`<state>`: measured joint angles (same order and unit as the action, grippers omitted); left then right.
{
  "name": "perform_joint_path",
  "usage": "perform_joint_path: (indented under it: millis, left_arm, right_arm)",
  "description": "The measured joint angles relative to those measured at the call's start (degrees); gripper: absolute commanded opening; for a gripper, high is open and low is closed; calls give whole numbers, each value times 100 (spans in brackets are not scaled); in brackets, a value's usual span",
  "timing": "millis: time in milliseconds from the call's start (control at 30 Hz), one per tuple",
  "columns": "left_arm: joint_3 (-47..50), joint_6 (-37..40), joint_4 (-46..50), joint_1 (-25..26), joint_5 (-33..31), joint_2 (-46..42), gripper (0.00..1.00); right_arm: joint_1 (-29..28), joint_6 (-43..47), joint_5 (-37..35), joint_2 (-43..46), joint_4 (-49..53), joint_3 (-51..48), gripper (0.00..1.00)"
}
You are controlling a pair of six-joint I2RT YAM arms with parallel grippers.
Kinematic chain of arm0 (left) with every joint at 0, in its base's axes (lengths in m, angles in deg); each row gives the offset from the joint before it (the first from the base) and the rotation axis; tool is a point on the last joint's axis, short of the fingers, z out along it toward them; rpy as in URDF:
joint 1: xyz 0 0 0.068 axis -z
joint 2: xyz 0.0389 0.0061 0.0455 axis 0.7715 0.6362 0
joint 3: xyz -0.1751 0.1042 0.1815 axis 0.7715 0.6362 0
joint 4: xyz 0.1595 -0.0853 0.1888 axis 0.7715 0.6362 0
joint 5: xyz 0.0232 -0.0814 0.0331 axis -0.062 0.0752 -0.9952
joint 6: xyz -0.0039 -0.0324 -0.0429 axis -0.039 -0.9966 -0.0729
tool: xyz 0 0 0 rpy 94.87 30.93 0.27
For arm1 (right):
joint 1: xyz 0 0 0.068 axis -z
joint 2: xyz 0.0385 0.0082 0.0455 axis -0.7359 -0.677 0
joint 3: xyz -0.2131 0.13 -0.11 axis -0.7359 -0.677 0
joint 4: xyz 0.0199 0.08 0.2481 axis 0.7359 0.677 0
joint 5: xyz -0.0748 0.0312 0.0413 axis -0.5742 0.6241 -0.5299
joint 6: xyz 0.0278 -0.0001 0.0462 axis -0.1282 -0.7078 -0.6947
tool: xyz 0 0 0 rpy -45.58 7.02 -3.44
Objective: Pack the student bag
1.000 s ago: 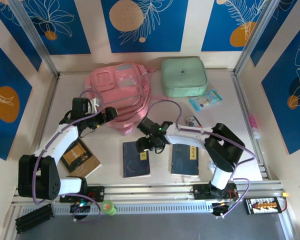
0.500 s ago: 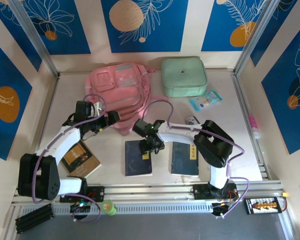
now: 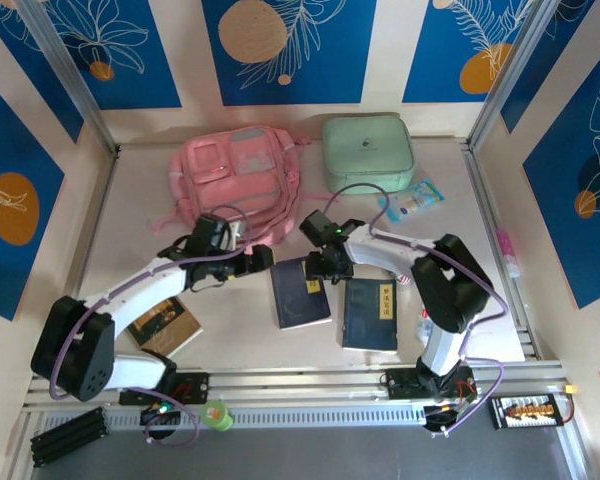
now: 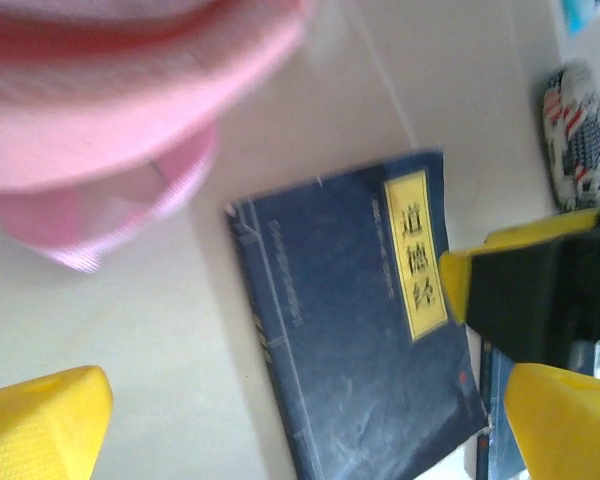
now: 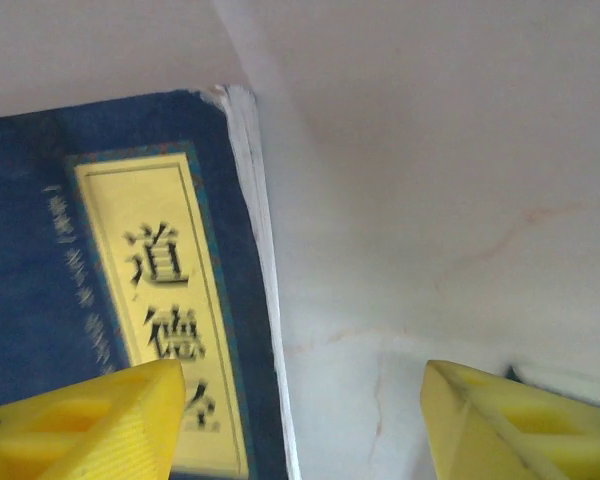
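Note:
The pink student bag (image 3: 235, 175) lies flat at the back left of the table, and its lower edge fills the top of the left wrist view (image 4: 130, 90). A dark blue book with a yellow title label (image 3: 302, 293) lies just in front of the bag, tilted. My left gripper (image 3: 255, 260) is open beside the book's left edge, its yellow fingertips (image 4: 40, 425) spread wide over the book (image 4: 360, 330). My right gripper (image 3: 320, 268) is open at the book's far right corner, one fingertip (image 5: 90, 425) over the label (image 5: 165, 300), the other over bare table.
A mint-green zip case (image 3: 368, 152) stands behind right of the bag. A second blue book (image 3: 370, 314) lies near the right arm, a brown book (image 3: 165, 322) at front left. A blue packet (image 3: 412, 198) and a small patterned pouch (image 4: 578, 135) lie to the right.
The middle blue book has slid back and to the right, toward the bag, with my right gripper. My left gripper has swung right from the bag's edge to the book's left side.

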<state>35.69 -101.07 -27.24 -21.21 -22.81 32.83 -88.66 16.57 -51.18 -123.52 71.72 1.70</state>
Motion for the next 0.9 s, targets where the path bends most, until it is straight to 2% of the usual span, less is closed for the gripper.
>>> perform_joint_path:
  millis: [167,433,700,900]
  left_arm:
    - [-37,-385,-42,763,-225,476,84]
    - [-81,-601,-33,968,-31,1086,62]
    - [-68,-1084,-398,997,-44,1298,55]
    - [-59,-1259,-535,997,-50,1394,55]
  right_arm:
    - [179,-431,584,702,-374,-494,47]
    - [264,-632,896,540,-535,-758,37]
    - [275,-638,988,212,-575,-758,32]
    - [275,-640,1025,133,-634,-756,30]
